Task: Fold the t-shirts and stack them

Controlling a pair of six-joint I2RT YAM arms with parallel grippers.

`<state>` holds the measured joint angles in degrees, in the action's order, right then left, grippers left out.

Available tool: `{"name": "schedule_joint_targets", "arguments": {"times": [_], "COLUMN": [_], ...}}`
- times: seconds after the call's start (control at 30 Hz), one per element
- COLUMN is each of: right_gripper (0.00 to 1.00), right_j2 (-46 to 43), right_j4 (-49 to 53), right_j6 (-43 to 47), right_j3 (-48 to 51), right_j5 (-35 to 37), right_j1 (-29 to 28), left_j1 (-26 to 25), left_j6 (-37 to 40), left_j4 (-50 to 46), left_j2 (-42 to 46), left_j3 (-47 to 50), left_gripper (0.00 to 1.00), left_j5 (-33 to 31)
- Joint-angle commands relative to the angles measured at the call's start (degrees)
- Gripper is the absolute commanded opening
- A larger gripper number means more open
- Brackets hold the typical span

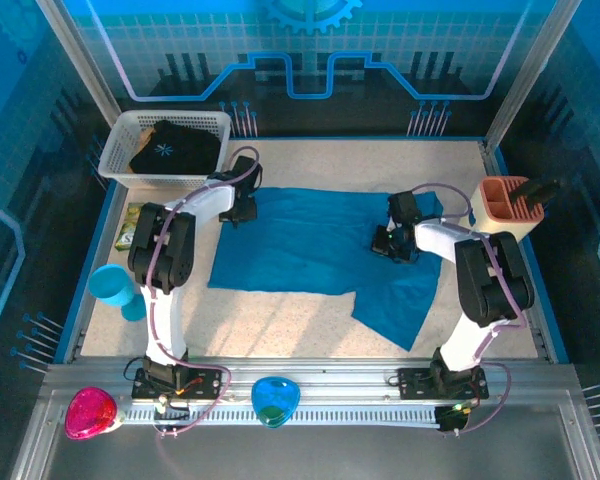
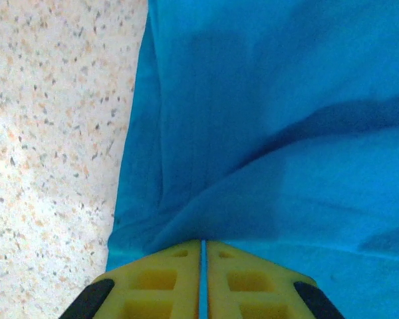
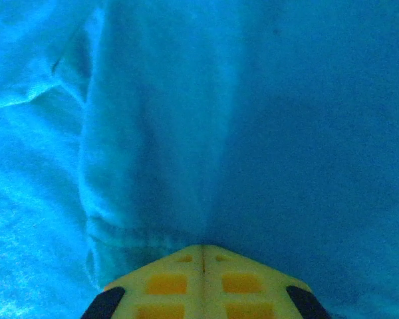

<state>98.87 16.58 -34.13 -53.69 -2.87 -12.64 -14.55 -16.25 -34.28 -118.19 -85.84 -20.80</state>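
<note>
This looks like the early part of the job: neither shirt is folded and nothing is stacked. The teal t-shirt (image 1: 310,245) lies opened out across the middle of the counter (image 1: 280,325), mostly flat, its near-right part trailing at an angle toward the right arm's base. The black t-shirt (image 1: 175,148), pale starburst print uppermost, sits bunched in the white basket (image 1: 113,160) at the far-left corner, well apart from the teal one. The left gripper (image 1: 242,210) is at the teal shirt's far-left edge; in the left wrist view its jaws are almost together with a thin strip of teal cloth showing through the gap, over the shirt beside bare counter, not pinching it yet. The right gripper (image 1: 390,243) is on the shirt's right side; in the right wrist view its jaws are closed with a hemmed ridge of cloth drawn up to their tips, which I judge to be a pinch on the same shirt. Left to do, as I judge it: fold the teal shirt, take out and fold the black one, then lay one on the other. Counted: two t-shirts, one teal and one black; one basket; one light-blue cup (image 1: 113,285) near the left edge; two grippers, both at the teal shirt
</note>
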Motion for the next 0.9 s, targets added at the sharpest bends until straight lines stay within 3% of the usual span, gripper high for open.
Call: {"name": "schedule_joint_targets", "arguments": {"times": [0.0,0.2,0.33,0.43,0.6,0.73,0.87], "right_gripper": [0.0,0.0,0.0,0.0,0.04,0.12,0.15], "right_j2": [-1.6,-1.9,-4.3,-7.2,-13.4,-17.8,-20.0], "right_j4": [-1.7,-0.3,2.7,6.4,11.5,12.8,13.4], "right_j6": [-1.3,-1.2,0.8,3.1,6.8,8.6,9.9], "right_j3": [2.2,1.9,0.4,-1.8,-4.2,-3.9,-4.1], "right_j5": [-0.2,-0.1,0.8,2.4,4.2,4.6,2.9], "right_j1": [-1.6,-1.7,-1.5,-1.4,-1.3,-1.0,-0.5], "left_j1": [-0.2,-0.2,-0.4,-0.9,-1.3,-1.1,-0.7], "left_j6": [-1.6,-3.6,-4.7,-4.8,-8.0,-13.7,-19.0], "left_j4": [-1.0,-1.3,-1.3,-3.3,-16.7,-25.1,-24.8], "left_j2": [1.5,1.9,8.2,15.7,27.4,34.4,40.1], "left_j3": [1.4,2.7,4.2,4.0,3.0,10.6,22.1], "left_gripper": [0.1,0.09,0.09,0.19,0.5,0.55,0.54], "left_j5": [-1.6,-1.1,-0.5,-0.4,-1.2,-0.2,7.5]}}
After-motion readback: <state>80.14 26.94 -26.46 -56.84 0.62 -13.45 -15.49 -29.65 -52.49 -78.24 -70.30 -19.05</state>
